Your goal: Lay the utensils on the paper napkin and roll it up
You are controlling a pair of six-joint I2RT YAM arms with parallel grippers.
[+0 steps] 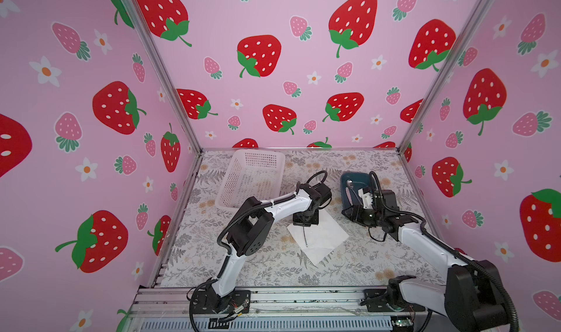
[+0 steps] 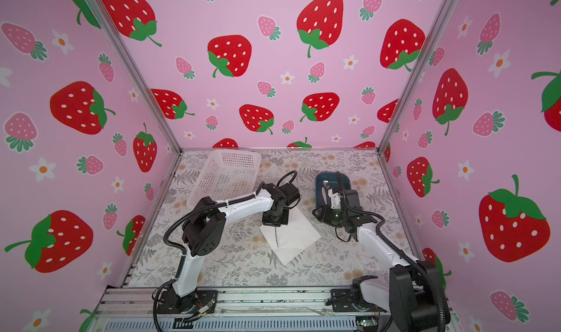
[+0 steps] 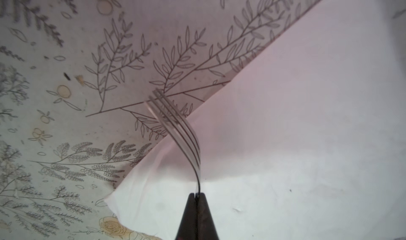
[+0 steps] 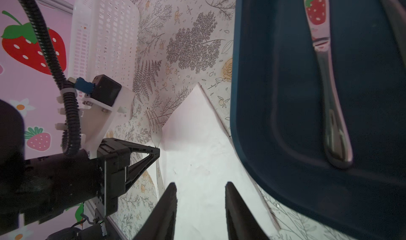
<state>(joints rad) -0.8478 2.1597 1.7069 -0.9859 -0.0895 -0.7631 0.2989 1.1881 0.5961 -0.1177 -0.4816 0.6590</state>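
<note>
Light: bright, even | edges: wide-angle bowing | wrist views: soft, perhaps pink-tinted

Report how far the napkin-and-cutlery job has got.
Done: the paper napkin lies spread on the table. In hand: the left gripper is shut on the fork at the napkin's edge, with the tines out over the table, not yet released. Left: the silvery utensil lies in the blue tray, and the right gripper is open and empty. No rolling has begun.
</note>
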